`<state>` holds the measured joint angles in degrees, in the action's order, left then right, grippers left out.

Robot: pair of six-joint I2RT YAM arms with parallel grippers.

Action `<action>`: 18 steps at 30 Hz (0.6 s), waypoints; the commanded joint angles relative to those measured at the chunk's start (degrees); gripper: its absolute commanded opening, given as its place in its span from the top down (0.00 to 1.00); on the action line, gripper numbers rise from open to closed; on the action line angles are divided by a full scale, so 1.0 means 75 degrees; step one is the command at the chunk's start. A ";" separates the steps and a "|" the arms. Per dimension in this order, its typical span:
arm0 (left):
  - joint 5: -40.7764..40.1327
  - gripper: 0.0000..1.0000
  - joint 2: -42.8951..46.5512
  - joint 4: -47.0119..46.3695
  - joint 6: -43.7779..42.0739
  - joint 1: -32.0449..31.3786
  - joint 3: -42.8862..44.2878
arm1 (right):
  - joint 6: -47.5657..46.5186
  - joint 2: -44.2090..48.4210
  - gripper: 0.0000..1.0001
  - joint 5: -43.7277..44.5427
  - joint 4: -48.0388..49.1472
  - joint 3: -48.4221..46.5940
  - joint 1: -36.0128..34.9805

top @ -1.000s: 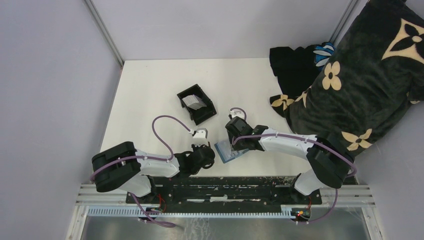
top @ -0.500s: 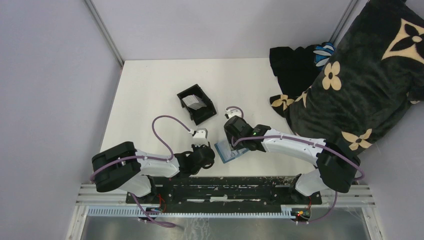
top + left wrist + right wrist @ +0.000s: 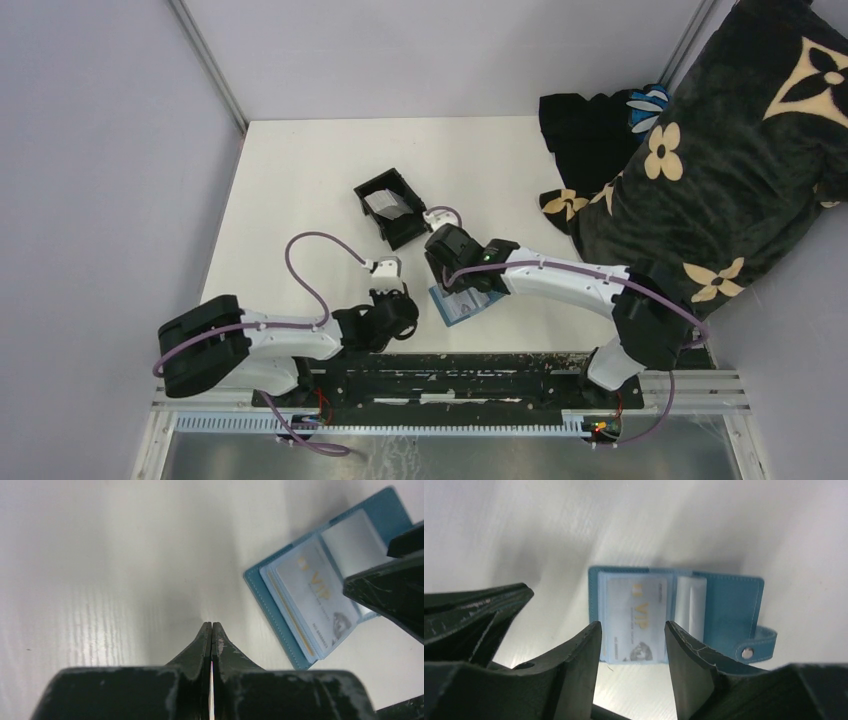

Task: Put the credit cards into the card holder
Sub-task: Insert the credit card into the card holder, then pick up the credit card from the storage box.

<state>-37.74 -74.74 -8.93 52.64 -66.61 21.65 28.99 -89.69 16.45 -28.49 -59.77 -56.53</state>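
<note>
The card holder [image 3: 463,309] is a teal-blue wallet lying open near the table's front edge. It shows in the right wrist view [image 3: 724,605] and the left wrist view [image 3: 272,587]. A pale card marked VIP [image 3: 636,617] sits in its clear sleeve. My right gripper [image 3: 633,627] is open and empty, just above the wallet and apart from it; in the top view it [image 3: 452,280] hangs over the wallet's far end. My left gripper [image 3: 211,625] is shut and empty, low over the table left of the wallet [image 3: 405,318]. Another pale card [image 3: 385,203] lies in the black box.
The black open-topped box [image 3: 404,228] stands just beyond both grippers. A dark flowered blanket [image 3: 700,150] covers the table's right side. The wallet's snap tab [image 3: 756,647] sticks out on its right. The left gripper's fingers [image 3: 474,615] show at the left of the right wrist view.
My right gripper has moved left and away from the front edge, toward the black box. My left arm has drawn back a little to the left. The wallet has stayed put.
</note>
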 commanded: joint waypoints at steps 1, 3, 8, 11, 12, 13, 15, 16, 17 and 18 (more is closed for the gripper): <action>-0.1175 0.97 0.0868 0.0598 0.0304 0.0284 -0.0018 | -0.0545 -0.0516 0.43 0.0217 -0.0080 -0.1210 -0.0023; -0.1112 0.97 0.1214 0.0649 0.0177 0.0665 -0.0036 | -0.0759 -0.0900 0.41 0.0329 -0.0210 -0.1770 -0.0027; -0.0670 0.96 0.1655 0.0626 -0.0220 0.1823 0.0076 | -0.1220 -0.1910 0.40 0.0425 -0.0421 -0.3307 0.0075; -0.0476 0.96 0.1655 0.0514 -0.0417 0.2454 0.0204 | -0.1452 -0.2385 0.40 0.0332 -0.0391 -0.4067 0.0250; -0.0362 0.96 0.1615 0.0437 -0.0456 0.2709 0.0255 | -0.1541 -0.2537 0.40 0.0273 -0.0392 -0.4324 0.0321; -0.0217 0.95 0.1561 0.0352 -0.0492 0.2943 0.0305 | -0.1625 -0.2697 0.40 0.0242 -0.0381 -0.4572 0.0406; 0.0120 0.95 0.1401 0.0163 -0.0523 0.3433 0.0396 | -0.1800 -0.3077 0.40 0.0025 -0.0384 -0.5107 0.0574; 0.0256 0.94 0.1310 0.0043 -0.0535 0.3628 0.0445 | -0.1860 -0.3227 0.40 -0.0124 -0.0376 -0.5333 0.0663; 0.0394 0.94 0.1211 -0.0082 -0.0548 0.3812 0.0508 | -0.1907 -0.3365 0.40 -0.0282 -0.0371 -0.5569 0.0743; 0.0561 0.94 0.1052 -0.0201 -0.0550 0.4029 0.0566 | -0.1950 -0.3501 0.40 -0.0450 -0.0327 -0.5763 0.0820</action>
<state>-37.41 -64.34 -5.30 51.35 -40.88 22.61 17.54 -112.86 16.49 -31.79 -96.12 -52.84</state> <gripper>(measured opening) 0.055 0.597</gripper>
